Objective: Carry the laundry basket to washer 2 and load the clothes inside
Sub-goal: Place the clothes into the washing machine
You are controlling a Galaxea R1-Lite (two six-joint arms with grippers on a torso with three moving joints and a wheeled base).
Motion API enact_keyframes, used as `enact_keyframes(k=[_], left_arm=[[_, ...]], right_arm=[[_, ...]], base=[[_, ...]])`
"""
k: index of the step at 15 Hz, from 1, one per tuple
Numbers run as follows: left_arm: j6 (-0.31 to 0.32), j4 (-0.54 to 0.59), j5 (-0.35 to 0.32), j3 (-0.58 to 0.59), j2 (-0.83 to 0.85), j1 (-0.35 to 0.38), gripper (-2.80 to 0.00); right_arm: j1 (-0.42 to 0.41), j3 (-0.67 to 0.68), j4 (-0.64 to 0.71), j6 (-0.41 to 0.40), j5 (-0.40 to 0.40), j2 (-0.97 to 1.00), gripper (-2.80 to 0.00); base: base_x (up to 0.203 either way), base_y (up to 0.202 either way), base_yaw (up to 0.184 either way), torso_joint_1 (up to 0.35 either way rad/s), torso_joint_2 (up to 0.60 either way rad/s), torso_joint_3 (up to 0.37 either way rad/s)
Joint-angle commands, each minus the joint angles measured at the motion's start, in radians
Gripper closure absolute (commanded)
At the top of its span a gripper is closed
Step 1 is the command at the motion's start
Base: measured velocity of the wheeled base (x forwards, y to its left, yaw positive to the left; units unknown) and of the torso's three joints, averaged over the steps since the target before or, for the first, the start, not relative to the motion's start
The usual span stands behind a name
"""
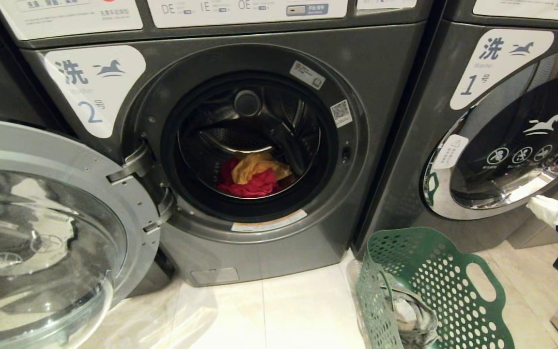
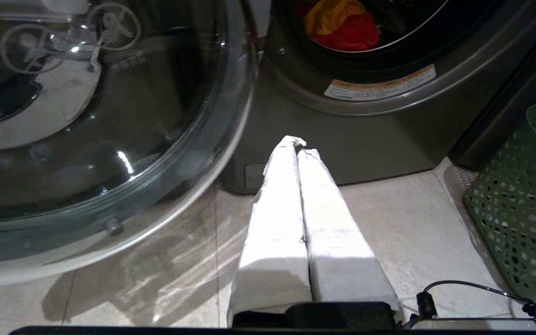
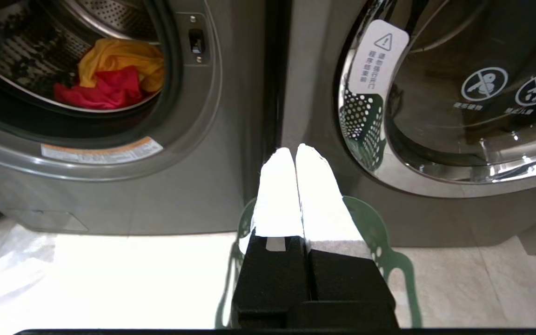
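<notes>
Both grippers, left (image 2: 299, 148) and right (image 3: 294, 153), are clenched empty. Two washers: washer 2 (image 1: 240, 145), labelled "洗 2号", holds two garments (image 1: 255, 177); upper right, "1号" (image 1: 497, 121). One green laundry basket (image 1: 434, 291).

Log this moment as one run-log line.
washer 2 door open | yellow, red clothes in drum | jeans in laundry basket | left gripper, right gripper shut, empty
</notes>
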Motion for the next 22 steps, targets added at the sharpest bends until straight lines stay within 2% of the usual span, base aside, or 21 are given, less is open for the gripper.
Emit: enact_keyframes(k=[1,9,13,18,22], left_arm=[[0.0,-0.001,0.0,0.011,0.001,0.0,0.0],[-0.008,0.0,0.003,0.011,0.0,0.0,0.0],[-0.007,-0.001,0.002,0.011,0.001,0.0,0.0],[-0.002,-0.001,0.002,0.011,0.001,0.0,0.0],[-0.002,-0.003,0.002,0.011,0.001,0.0,0.0]], right_arm=[[0.001,0.004,-0.003,-0.001,0.002,0.006,0.0],[0.001,-0.007,-0.005,0.001,0.019,0.085,0.0],[0.004,0.003,-0.002,0.002,0.05,0.13,0.0],[0.004,0.011,-0.005,0.01,0.053,0.3,0.0],[0.028,0.035,-0.006,0.116,0.092,0.436,0.0]], base=[[0.0,-0.191,0.005,0.002,0.0,0.0],[0.0,-0.186,0.001,0.004,0.0,0.002],[0.0,-0.02,0.0,0.002,0.0,-0.077],[0.0,0.0,0.0,0.002,0.0,-0.189],[0.0,0.0,0.0,0.003,0.0,-0.193]])
